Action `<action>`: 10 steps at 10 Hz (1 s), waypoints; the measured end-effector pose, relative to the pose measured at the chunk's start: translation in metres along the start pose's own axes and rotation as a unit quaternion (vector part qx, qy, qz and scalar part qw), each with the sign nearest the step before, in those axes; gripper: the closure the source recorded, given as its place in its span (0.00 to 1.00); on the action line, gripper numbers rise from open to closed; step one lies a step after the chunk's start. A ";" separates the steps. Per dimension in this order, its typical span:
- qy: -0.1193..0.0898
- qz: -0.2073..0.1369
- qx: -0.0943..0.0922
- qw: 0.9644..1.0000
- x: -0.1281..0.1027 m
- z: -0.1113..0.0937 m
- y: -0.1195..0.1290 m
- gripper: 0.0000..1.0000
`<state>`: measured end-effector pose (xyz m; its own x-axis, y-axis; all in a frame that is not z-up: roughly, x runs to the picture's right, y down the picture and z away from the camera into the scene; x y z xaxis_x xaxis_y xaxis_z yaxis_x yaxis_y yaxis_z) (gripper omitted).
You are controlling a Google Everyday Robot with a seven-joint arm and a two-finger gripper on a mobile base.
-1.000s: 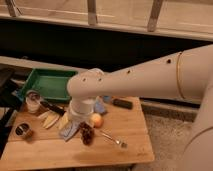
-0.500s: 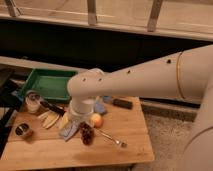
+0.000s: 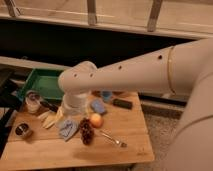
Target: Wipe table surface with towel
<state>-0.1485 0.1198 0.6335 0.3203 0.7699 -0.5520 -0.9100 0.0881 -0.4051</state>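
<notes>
Slight movement lately: towel (image 3: 66, 129) lies right below my gripper (image 3: 71, 114), can't tell if it's open or gripping, but I'm not wiping now.

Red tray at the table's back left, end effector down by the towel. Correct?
Not quite. The tray is green, not red, as the camera view shows. It is at the table's back left, but the end effector is up over the table, not down by the towel.

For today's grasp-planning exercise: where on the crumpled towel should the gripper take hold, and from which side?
Probably pinch a raised fold near the middle of the towel, from straight above: it lies crumpled low on the table. The gripper hangs at its far edge.
</notes>
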 end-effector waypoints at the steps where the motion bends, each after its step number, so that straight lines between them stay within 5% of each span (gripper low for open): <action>1: -0.004 -0.016 0.008 1.000 -0.020 0.002 0.016 0.20; 5: 0.002 -0.074 0.024 0.997 -0.093 0.029 0.075 0.20; 10: -0.001 -0.088 0.021 0.996 -0.102 0.037 0.087 0.20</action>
<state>-0.2700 0.0721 0.6811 0.4747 0.7421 -0.4733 -0.8504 0.2480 -0.4641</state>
